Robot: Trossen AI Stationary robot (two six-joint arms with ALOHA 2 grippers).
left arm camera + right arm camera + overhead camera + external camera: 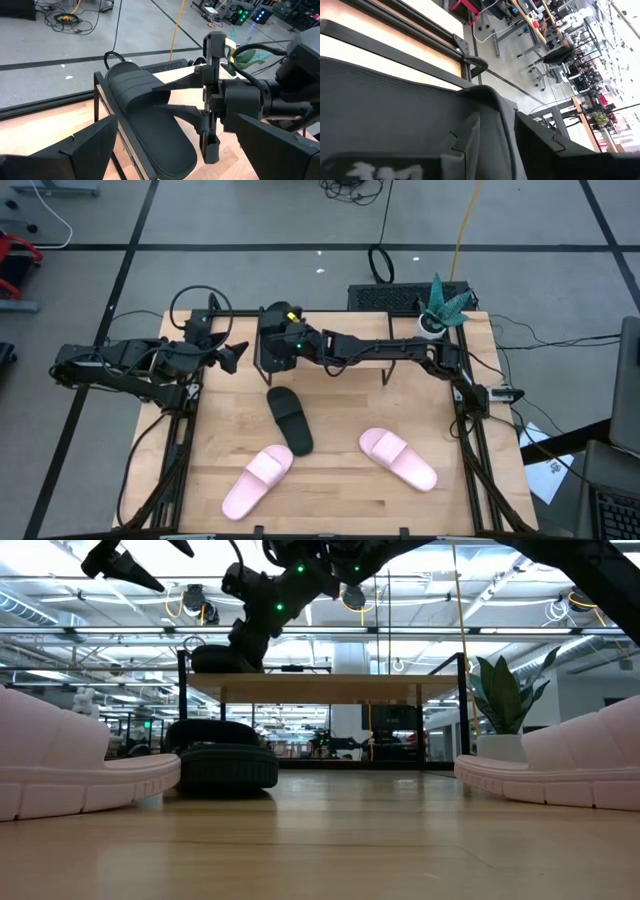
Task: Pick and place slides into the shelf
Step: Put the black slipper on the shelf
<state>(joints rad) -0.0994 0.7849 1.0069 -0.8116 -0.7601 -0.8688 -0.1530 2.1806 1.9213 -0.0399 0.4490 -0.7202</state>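
On the desk [340, 480] three slides are left lying — a black slide [290, 420] in the middle, a pink slide [258, 481] toward the left arm's side and another pink slide [398, 458] toward the right arm's side — while the shelf [350, 340] at the far edge is loaded at its left-arm end with the second black slide [145, 125]. That slide is straddled by the right tool [276, 346], fingers parted and just beside its strap, apparently let go; a snagged strap on withdrawal could drag it off the plank. The left tool [236, 356] is held wide open, empty, just beside the shelf, where a collision is risked.
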